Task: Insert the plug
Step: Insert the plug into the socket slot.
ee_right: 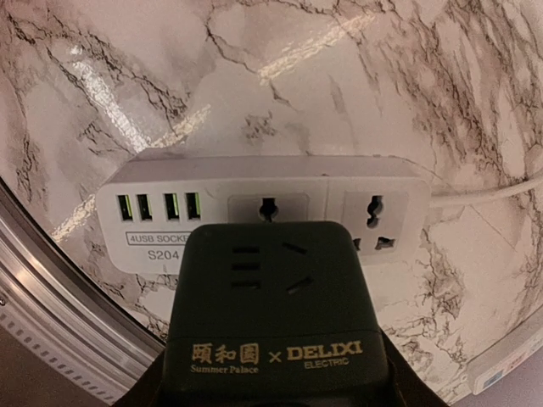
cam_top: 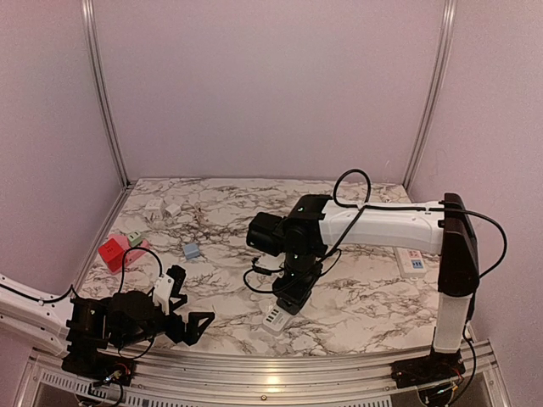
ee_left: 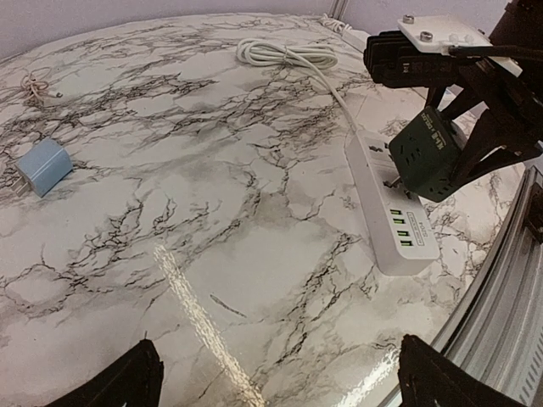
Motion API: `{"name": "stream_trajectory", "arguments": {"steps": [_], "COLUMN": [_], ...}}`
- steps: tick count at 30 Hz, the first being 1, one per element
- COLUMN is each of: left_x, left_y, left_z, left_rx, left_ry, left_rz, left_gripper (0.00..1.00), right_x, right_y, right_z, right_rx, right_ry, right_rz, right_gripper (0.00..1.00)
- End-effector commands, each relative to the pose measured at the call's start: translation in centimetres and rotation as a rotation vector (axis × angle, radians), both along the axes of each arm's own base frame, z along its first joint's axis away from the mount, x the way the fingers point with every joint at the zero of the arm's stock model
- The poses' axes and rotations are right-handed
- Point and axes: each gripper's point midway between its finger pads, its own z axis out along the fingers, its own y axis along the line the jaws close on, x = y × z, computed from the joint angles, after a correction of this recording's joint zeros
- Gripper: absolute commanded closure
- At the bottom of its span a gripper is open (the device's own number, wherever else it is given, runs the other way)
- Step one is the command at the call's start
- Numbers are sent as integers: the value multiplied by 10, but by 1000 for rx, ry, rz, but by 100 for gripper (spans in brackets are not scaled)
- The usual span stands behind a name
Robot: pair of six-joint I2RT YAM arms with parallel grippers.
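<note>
Our right gripper (cam_top: 289, 298) points down near the front edge of the table, its jaws partly closed and clamped on the dark green plastic plug block (ee_right: 271, 314), which carries gold DELIXI lettering on the face towards the wrist camera. In the left wrist view the plug block (ee_left: 433, 154) hangs tilted just above the long white plastic power strip (ee_left: 392, 212), over its socket end. We cannot tell whether the prongs touch the strip.

From the right wrist the block hides the strip's near edge below the middle socket (ee_right: 267, 208). A second socket (ee_right: 374, 219) sits to the right, and four green-lit USB ports (ee_right: 159, 206) sit at the left end. The strip (cam_top: 273, 318) lies flat on the grey-veined white marble-pattern table (cam_top: 365, 305), close beside the aluminium rail (cam_top: 254, 373) at the front. Its white cord (ee_left: 284, 55) runs off the far end into a loose coil.

Our left gripper (cam_top: 188, 303) is held above the table at the near-left corner, its jaws spread as wide as they go and holding nothing.

Farther out we see a small pale blue charger (cam_top: 192, 250), a red block (cam_top: 113, 253) near the left edge, two small white adapters (cam_top: 161, 208) toward the back, and another white strip (cam_top: 411, 260) by the right arm.
</note>
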Motion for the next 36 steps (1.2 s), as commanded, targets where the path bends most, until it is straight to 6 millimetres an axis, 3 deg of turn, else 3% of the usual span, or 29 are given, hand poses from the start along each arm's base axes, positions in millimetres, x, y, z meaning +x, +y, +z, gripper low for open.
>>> {"name": "stream_trajectory", "arguments": {"steps": [1, 10, 16, 23, 31, 36], "left_x": [1, 1, 2, 1, -1, -3], "left_y": [-2, 2, 2, 0, 4, 7], "left_z": [6, 6, 3, 0, -2, 2], "left_rx": [-18, -23, -13, -14, -34, -71], "left_ry": [-16, -23, -21, -11, 1, 4], "left_rz": [3, 6, 9, 5, 7, 5], "left_gripper": [1, 1, 1, 1, 1, 1], "right_x": [-4, -8, -27, -24, -11, -14], "right_y": [-2, -11, -14, -12, -7, -5], "right_z": [-18, -9, -18, -23, -54, -85], "right_rx": [-40, -3, 26, 27, -57, -114], "right_ry": [32, 62, 154, 175, 197, 245], "right_rz": [-2, -8, 7, -2, -16, -15], "right_gripper": [100, 100, 100, 100, 100, 100]}}
